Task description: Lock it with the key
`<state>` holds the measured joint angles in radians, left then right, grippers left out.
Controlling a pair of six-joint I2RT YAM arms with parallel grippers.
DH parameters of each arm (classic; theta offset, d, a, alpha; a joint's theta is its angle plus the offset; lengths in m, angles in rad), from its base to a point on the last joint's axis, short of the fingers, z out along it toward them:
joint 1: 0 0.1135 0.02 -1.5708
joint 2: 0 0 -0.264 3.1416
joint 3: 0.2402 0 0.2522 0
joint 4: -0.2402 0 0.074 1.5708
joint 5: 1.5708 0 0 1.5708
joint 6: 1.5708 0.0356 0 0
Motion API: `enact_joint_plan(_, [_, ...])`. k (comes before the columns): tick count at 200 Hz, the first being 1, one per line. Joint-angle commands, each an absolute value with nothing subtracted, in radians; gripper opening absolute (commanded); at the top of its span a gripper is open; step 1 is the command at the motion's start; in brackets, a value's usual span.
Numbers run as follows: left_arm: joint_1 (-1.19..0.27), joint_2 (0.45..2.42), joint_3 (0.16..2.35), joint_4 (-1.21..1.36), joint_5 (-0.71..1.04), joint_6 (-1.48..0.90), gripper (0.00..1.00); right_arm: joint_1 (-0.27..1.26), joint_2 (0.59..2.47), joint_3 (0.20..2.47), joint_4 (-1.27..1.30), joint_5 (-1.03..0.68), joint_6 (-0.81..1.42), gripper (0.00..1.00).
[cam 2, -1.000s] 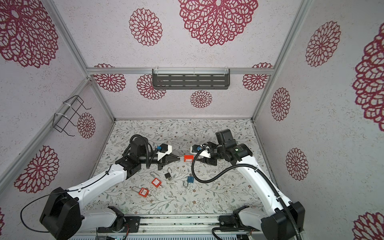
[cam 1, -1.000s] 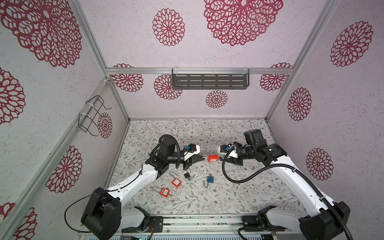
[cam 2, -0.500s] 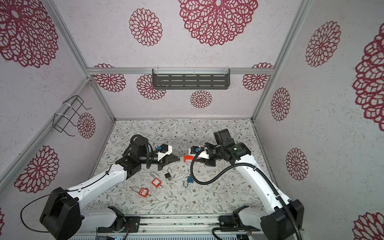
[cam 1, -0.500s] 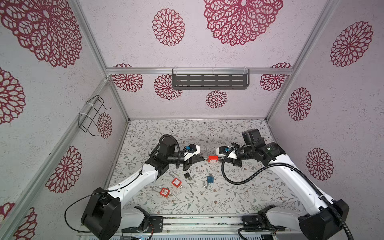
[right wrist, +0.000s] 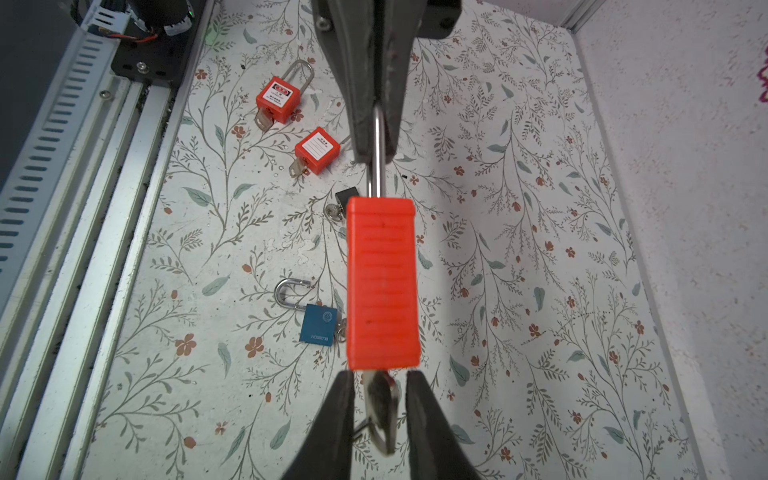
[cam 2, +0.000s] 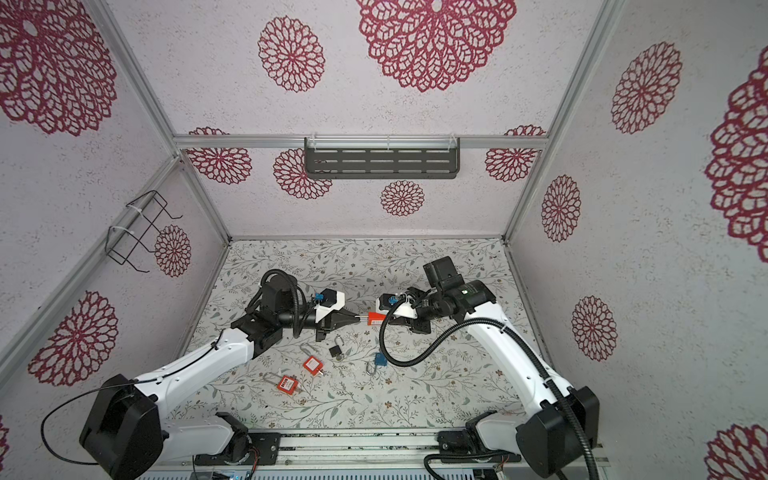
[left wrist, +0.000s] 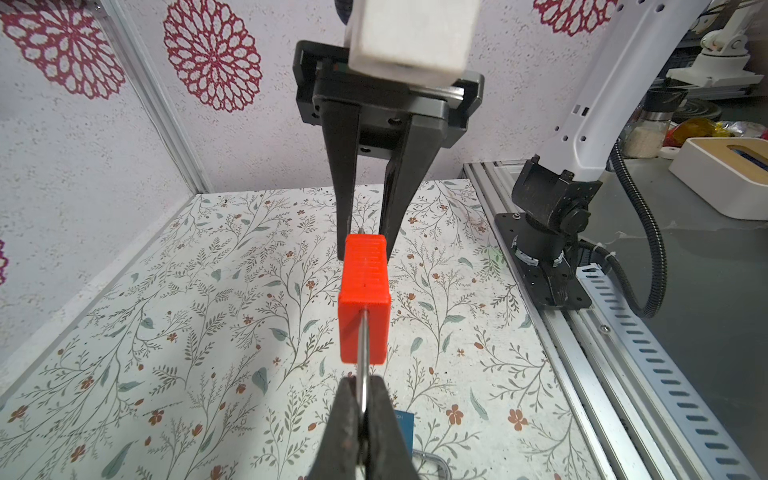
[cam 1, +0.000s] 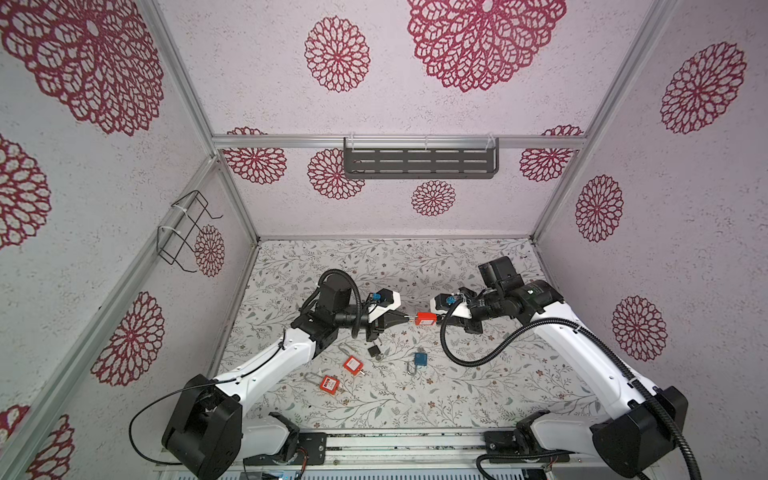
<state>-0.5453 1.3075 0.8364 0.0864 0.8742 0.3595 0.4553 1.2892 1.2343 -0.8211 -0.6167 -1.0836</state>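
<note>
Now the right hand (right wrist: 379, 376) has come in from the far side and its fingers (right wrist: 332, 415) have drawn closer together, so the key (right wrist: 382, 399) sticking out of the red padlock (right wrist: 382, 282) sits between them. They are still a little apart, with a sliver of gap on each side of the key. Whether one pad already brushes the key I cannot tell from this angle. The left hand (left wrist: 362, 386) is pinched tight on the shackle (left wrist: 363, 353). It holds the padlock in the air between the two hands, well above the table (right wrist: 540, 249). I judge that the reach is over and gripping the key is the step in hand, with the turn not yet begun.

The padlock body is a long block of bright orange-red plastic with rounded edges and fine ribs across its narrow side. Its shackle is a thin, smooth, shiny steel rod, which I would expect to slip under a twist. The key is a small flat piece of dull grey metal.

Below the hands lie two spare red padlocks (right wrist: 278, 99) (right wrist: 318, 149) with paper labels, a blue padlock (right wrist: 319, 324) with a chrome hoop, and a small black padlock (right wrist: 345, 197). All rest on the matt, leaf-printed table
</note>
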Motion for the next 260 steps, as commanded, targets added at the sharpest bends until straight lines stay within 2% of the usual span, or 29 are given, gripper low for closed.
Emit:
enact_joint_plan(1, [-0.553, 1.296, 0.844, 0.079, 0.893, 0.388, 0.00, 0.460, 1.290, 1.276, -0.863, -0.652, -1.128, 0.21])
enact_joint_plan(59, [-0.554, 1.298, 0.850, 0.052, 0.897, 0.404, 0.00, 0.460, 1.294, 1.273, -0.868, -0.652, -1.150, 0.19])
enact_joint_plan(170, [-0.553, 1.284, 0.863, 0.001, 0.895, 0.433, 0.00, 0.460, 1.312, 1.285, -0.905, -0.649, -1.176, 0.07])
enact_joint_plan(260, [-0.545, 1.252, 0.849, -0.027, 0.880, 0.451, 0.00, 0.447, 1.310, 1.282, -0.943, -0.610, -1.212, 0.02])
